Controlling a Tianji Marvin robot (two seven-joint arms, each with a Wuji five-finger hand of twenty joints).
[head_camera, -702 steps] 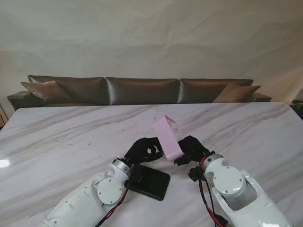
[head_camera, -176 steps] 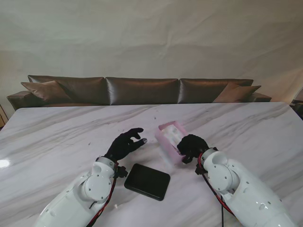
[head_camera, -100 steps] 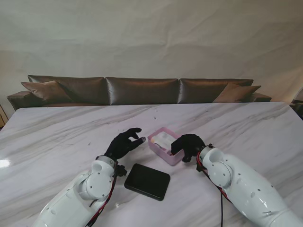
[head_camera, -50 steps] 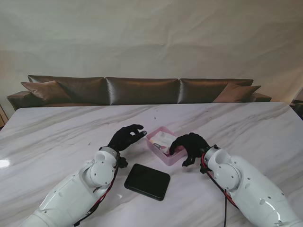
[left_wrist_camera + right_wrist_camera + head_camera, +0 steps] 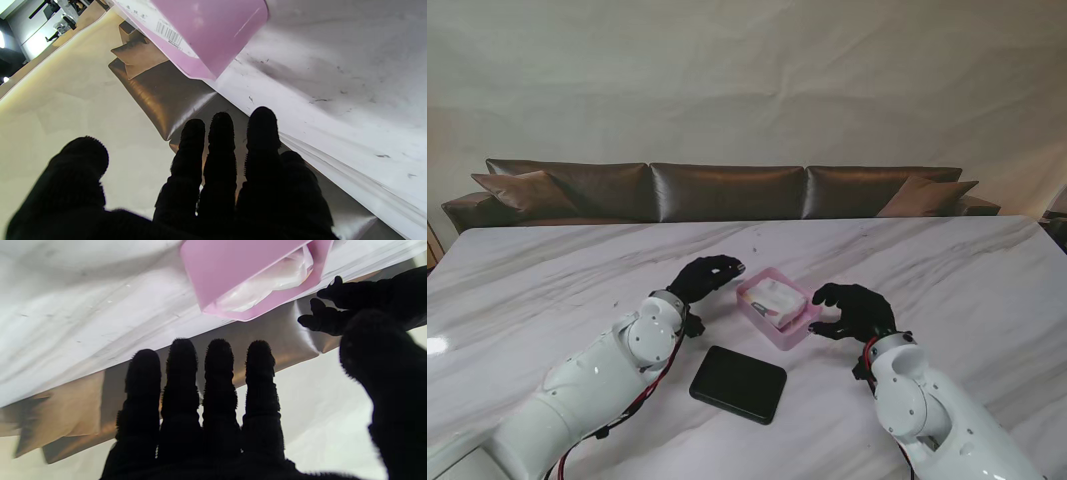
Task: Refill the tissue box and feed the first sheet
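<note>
Pink tissue box (image 5: 776, 309) lying on the marble worktop (image 5: 947, 270), open side up, tissue pack (image 5: 777, 296) seated inside. It rests between the two hands: left hand (image 5: 705, 277) just beside one end, right hand (image 5: 855, 309) near the opposite end, both empty with fingers spread. The box appears light, thin-walled plastic, likely to slide; best held by its short end walls. The tissue is soft, best pinched by one sheet. A black lid (image 5: 738, 384) lies nearer the wrists.
</note>
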